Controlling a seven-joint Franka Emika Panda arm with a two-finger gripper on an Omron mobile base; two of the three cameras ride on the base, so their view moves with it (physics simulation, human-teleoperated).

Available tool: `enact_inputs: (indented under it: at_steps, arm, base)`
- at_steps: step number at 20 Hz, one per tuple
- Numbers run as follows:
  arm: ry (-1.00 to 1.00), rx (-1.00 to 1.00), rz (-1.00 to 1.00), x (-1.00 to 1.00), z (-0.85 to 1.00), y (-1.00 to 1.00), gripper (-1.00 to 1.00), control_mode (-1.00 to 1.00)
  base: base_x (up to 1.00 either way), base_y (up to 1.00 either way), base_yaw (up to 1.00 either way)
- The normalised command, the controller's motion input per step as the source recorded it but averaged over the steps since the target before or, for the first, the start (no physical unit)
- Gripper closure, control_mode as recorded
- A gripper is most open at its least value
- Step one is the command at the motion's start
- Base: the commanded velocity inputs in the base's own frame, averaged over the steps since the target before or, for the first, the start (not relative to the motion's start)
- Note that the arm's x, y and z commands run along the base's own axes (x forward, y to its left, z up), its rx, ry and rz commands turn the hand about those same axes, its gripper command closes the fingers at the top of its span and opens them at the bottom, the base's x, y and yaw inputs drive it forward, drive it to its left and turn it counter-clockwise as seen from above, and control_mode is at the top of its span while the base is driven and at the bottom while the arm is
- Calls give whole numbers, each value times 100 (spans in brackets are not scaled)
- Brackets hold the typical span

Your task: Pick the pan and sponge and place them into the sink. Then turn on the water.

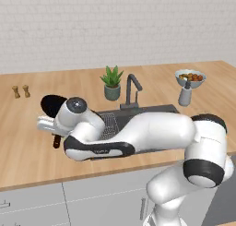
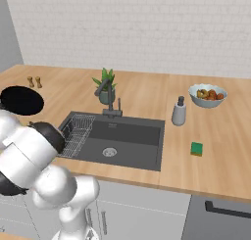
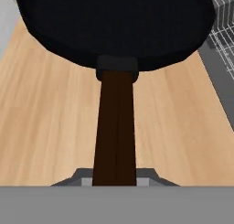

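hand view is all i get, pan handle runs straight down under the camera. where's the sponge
Observer: The sponge lies on the counter right of the sink, apart from it.
Operator: anything already in the sink
Observer: No, the basin shows just its drain and the wire rack at its left end.
Operator: water on?
Observer: No stream falls from the faucet.
Operator: is the tool on the handle
Observer: The handle runs down into the tool, which is shut on it. The pan sits left of the sink.
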Motion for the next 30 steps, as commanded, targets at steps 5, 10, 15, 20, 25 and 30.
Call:
enact_inputs:
  at_steps: [5, 10, 15, 20, 25, 30]
  arm:
    - [-5, 6, 15, -79, 79, -62, 100, -100]
    - [-7, -1, 12, -88, 64, -76, 100, -100]
    - [-3, -6, 10, -74, 56, -77, 100, -100]
    - [-2, -9, 11, -57, 46, -81, 100, -100]
    - [0, -10, 13, -30, 37, -81, 100, -100]
    - [0, -2, 5, -4, 23, -89, 100, -100]
  base:
    - [0, 0, 0]
    - [0, 0, 0]
    - [0, 0, 0]
    - [0, 0, 0]
    - [0, 0, 0]
    - [0, 0, 0]
